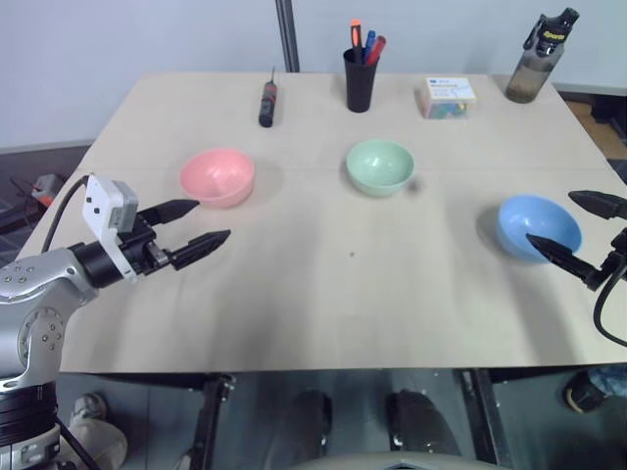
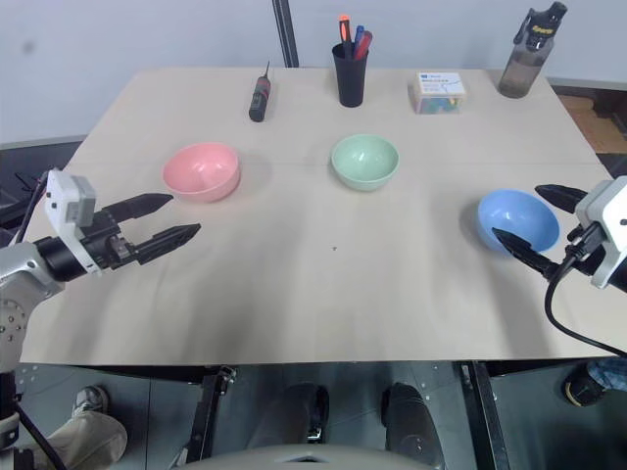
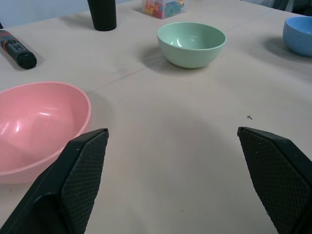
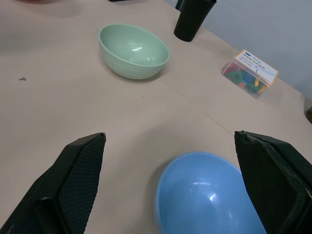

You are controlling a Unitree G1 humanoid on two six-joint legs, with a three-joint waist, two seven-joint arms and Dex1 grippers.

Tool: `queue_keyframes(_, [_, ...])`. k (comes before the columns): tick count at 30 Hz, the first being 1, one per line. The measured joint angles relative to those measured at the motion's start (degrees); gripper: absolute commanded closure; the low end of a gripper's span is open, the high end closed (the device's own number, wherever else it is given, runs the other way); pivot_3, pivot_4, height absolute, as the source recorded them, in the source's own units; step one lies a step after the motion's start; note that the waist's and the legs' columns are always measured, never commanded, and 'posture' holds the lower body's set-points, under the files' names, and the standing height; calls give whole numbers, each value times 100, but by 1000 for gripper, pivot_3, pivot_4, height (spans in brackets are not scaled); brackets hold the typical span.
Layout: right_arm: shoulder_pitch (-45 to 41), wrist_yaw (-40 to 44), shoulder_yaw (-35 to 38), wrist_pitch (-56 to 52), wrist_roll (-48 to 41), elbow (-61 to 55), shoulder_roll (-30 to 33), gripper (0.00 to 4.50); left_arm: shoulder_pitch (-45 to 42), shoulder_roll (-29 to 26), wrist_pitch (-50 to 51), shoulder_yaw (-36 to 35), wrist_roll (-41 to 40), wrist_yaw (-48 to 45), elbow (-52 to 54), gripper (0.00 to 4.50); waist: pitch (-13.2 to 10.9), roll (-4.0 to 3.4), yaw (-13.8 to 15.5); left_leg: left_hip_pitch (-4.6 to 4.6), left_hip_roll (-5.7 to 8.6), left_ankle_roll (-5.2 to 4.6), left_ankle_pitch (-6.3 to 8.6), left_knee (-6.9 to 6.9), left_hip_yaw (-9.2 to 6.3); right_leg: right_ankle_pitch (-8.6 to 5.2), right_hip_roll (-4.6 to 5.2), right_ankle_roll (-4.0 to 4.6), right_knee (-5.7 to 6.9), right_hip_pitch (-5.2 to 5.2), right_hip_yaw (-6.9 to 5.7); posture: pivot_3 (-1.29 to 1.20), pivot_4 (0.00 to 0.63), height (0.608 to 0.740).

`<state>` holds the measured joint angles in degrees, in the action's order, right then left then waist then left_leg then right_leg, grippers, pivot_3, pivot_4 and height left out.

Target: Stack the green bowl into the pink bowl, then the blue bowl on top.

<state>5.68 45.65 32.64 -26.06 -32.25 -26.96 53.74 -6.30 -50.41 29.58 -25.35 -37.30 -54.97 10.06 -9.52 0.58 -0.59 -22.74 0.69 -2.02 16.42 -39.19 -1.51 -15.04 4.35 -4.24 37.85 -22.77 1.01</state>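
Note:
Three bowls stand upright and apart on the beige table [image 1: 323, 304]. The pink bowl [image 1: 217, 176] is at the left, the green bowl [image 1: 380, 166] in the middle, the blue bowl [image 1: 538, 226] at the right. My left gripper [image 1: 200, 224] hovers open and empty just in front of the pink bowl [image 3: 39, 122], a short gap away. At the table's right side my right gripper [image 1: 578, 229] hangs open and empty beside the blue bowl [image 4: 207, 195], its fingertips framing the bowl's right side. The green bowl [image 4: 133, 51] lies further off between both grippers.
Along the table's far edge stand a black screwdriver [image 1: 266, 103], a black cup of pens [image 1: 360, 78], a small clear box of coloured bits [image 1: 446, 98] and a dark water bottle [image 1: 540, 59]. A metal pole [image 1: 286, 34] rises behind the table.

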Motion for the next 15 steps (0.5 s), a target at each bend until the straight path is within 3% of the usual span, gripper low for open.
queue_keyframes(10, [-117,121,-140,12,31,84,-112,75,-193,56,-10,339,197,235,100,0,0,0,3,0,1,0,0,0,0,0,2,0,0,0,0,0,150,740])
queue_keyframes(15, [-543,47,-571,78,54,96,-313,75,-428,141,-20,800,993,1144,342,0,0,1,-4,3,2,1,0,0,0,1,1,0,5,0,2,0,150,740])
